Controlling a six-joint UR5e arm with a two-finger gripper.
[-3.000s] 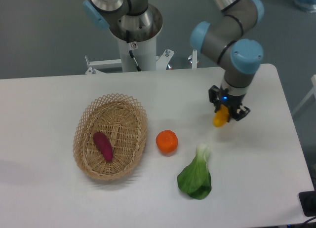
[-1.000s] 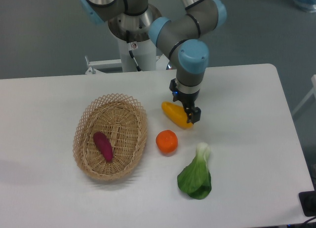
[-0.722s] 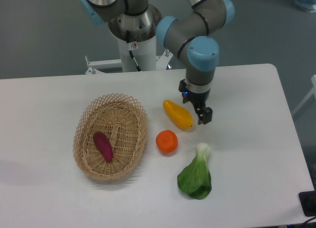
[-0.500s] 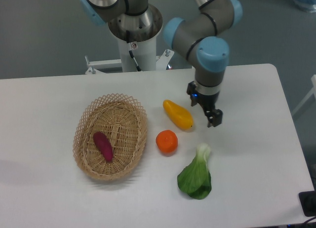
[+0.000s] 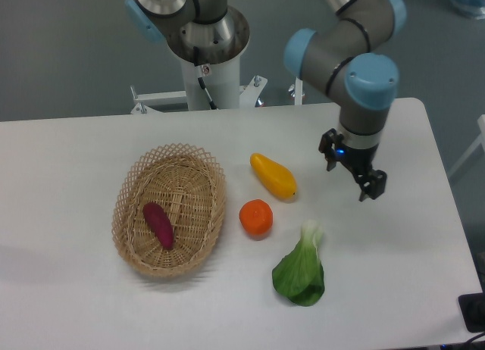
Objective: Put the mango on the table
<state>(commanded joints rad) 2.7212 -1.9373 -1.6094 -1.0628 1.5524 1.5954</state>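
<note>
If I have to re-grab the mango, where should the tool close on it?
Grip the mango across its thick middle, coming straight down from above. It lies flat on the table, long axis running diagonally, so span the narrow width. The orange sits close to its lower end; stay clear of that end.

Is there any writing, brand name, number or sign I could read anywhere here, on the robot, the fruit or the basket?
None can be read.
The grey and blue robot arm shows no legible label.
Its black two-finger gripper has only a small blue light, no text.
The yellow-orange elongated mango, the woven wicker basket and the white table bear no markings.
</note>
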